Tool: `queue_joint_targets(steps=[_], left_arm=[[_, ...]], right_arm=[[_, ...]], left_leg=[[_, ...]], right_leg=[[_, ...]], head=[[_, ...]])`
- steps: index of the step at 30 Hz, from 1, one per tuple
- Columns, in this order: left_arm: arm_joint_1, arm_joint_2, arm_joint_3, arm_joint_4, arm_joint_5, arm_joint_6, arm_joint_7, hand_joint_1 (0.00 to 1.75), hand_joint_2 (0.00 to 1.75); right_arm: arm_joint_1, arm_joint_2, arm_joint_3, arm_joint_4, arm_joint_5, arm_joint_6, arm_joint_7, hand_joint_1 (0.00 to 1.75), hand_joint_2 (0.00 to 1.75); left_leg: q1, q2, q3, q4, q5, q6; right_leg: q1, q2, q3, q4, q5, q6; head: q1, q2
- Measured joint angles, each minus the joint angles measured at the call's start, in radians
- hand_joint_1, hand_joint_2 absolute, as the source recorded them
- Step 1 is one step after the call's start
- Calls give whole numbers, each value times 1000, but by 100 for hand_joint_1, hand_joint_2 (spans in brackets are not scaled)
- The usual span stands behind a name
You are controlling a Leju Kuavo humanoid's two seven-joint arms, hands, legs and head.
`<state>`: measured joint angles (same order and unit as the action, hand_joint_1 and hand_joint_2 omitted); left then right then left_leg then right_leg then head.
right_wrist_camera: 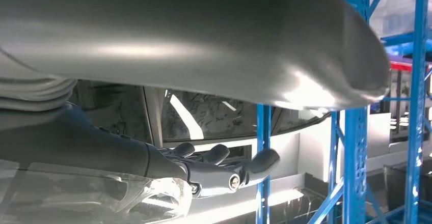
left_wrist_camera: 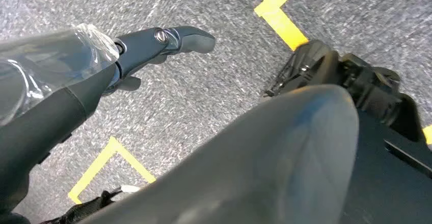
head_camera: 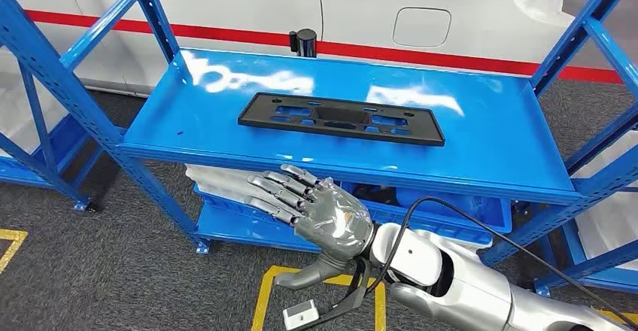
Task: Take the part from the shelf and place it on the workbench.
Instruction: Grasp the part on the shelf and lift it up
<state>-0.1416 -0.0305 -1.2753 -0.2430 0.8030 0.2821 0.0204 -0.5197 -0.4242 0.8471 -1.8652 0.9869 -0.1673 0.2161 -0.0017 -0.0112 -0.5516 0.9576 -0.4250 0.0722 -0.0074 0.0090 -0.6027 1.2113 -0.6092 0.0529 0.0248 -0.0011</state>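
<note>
Black part point(head_camera: 341, 117) lying flat on blue shelf point(head_camera: 496, 132) – right hand point(head_camera: 316, 207) hovering below its front edge, fingers spread, holding nothing; left hand point(left_wrist_camera: 153, 43) hanging over floor, grip unclear.

**Blue shelf with one part on top**

A blue metal shelf point(head_camera: 496, 132) on perforated blue uprights stood on grey carpet point(head_camera: 113, 271) marked with yellow tape point(head_camera: 263, 297). A flat black part point(head_camera: 340, 117) lay directly on the top deck, near its centre, long side running from 9 to 3 o'clock. A black cylinder point(head_camera: 305, 42) stood at the deck's rear edge, at 12 o'clock from the part. On the lower level sat a blue bin point(head_camera: 459, 214), with pale items point(head_camera: 218, 184) at 9 o'clock from it.
</note>
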Motion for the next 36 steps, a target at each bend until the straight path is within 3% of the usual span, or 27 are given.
queue_joint_targets(steps=[2,3,4,6,7,9,12,14,17,18,19,20,22,24,27,29,30,32,33,34,35,36], left_arm=[[1,0,0,0,0,0,0,0,0],[3,0,0,0,0,0,0,0,0],[4,0,0,0,0,0,0,0,0],[4,0,0,0,0,0,-1,0,0],[4,0,0,0,0,0,-1,0,0],[4,0,0,1,0,0,-3,0,0],[5,0,0,1,-1,-1,-5,0,0],[2,0,0,1,-1,-1,-5,0,0],[2,0,0,1,-1,-1,-6,0,0],[4,0,0,1,-1,-1,-6,0,0],[6,0,0,1,-1,-1,-6,0,0],[7,0,0,1,-1,-1,-6,0,0],[7,0,0,1,-1,-1,-6,0,0],[5,1,0,2,-1,-1,-5,0,0],[6,2,0,3,-1,-1,-5,0,0],[6,1,0,3,-1,-1,-6,0,0],[4,1,0,3,-1,0,-6,0,0],[3,1,0,4,-2,0,-6,0,0],[4,1,0,4,-2,-1,-6,0,0],[5,0,0,4,-3,-1,-6,0,0],[6,0,0,4,-3,-1,-6,0,0],[6,0,0,4,-4,-1,-6,0,0]], right_arm=[[2,0,1,0,0,0,0,0,0],[3,-1,1,0,0,0,0,0,0],[3,-1,1,1,0,0,0,0,0],[3,-1,1,1,0,0,0,0,0],[4,-1,1,1,0,1,0,0,0],[6,-1,2,0,-1,3,0,0,0],[8,-2,1,-3,-3,6,0,0,0],[7,-3,1,-6,-3,6,0,0,0],[8,-3,1,-8,-3,6,0,0,0],[9,-3,2,-8,-3,6,0,0,0],[10,-3,2,-8,-3,7,0,0,0],[10,-3,2,-8,-3,7,0,0,0],[10,-3,2,-8,-3,8,0,0,0],[10,-3,2,-8,-2,12,1,0,0],[9,-3,1,-9,-1,18,2,0,0],[7,-4,1,-10,0,22,3,0,0],[7,-5,1,-10,1,23,3,0,0],[8,-6,2,-10,1,27,3,0,0],[9,-6,2,-9,1,29,4,0,0],[11,-7,2,-9,0,32,4,0,0],[11,-7,2,-9,0,33,5,0,0],[11,-7,2,-8,0,34,5,0,0]], left_leg=[[0,0,7,0,-7,0],[0,-1,15,0,-14,0],[0,-2,24,0,-22,-1],[0,-4,47,-1,-40,-6],[0,-4,56,-1,-48,-10],[-1,-5,64,1,-60,-22],[-1,-4,71,18,-70,-39],[1,-1,33,92,-93,-50],[4,2,-94,286,-159,-61],[5,2,-125,319,-166,-62],[4,2,-139,311,-148,-61],[4,2,-131,261,-108,-57],[-1,3,-88,115,-11,-47],[-11,4,-61,32,20,-35],[-12,4,-41,8,24,-18],[-7,4,-20,-2,23,-7],[-6,4,-12,-5,19,-3],[-6,3,2,-6,7,2],[-6,3,9,-6,0,2],[-6,3,17,-6,-8,1],[-5,2,27,-6,-16,-1],[-5,1,39,-6,-25,-3]], right_leg=[[0,0,-37,35,-7,1],[-1,0,-62,48,0,1],[-2,0,-70,27,27,1],[-3,-2,-36,-105,129,-1],[-2,-3,-18,-166,158,-3],[3,-6,2,-223,173,-14],[3,-6,15,-228,173,-34],[-2,-6,30,-231,167,-43],[-3,-4,45,-232,151,-50],[-3,-3,51,-232,145,-50],[-2,-1,61,-232,137,-49],[-2,0,73,-232,129,-48],[-2,0,96,-233,113,-44],[-3,1,107,-238,101,-35],[-2,2,116,-235,100,-18],[-2,0,104,-192,78,-10],[-3,0,81,-148,55,-7],[-4,-1,-1,-15,2,0],[-5,-1,-38,29,-6,3],[-5,-1,-63,46,3,5],[-5,-1,-64,14,40,5],[-6,-2,-48,-52,93,4]], head=[[0,0],[0,0],[0,0],[0,0],[0,0],[-1,0],[0,0],[-2,0],[-4,0],[-4,0],[-4,0],[-4,0],[-4,0],[-4,0],[-4,0],[-2,0],[-2,0],[-1,0],[-1,0],[-1,0],[-1,0],[-1,0]])
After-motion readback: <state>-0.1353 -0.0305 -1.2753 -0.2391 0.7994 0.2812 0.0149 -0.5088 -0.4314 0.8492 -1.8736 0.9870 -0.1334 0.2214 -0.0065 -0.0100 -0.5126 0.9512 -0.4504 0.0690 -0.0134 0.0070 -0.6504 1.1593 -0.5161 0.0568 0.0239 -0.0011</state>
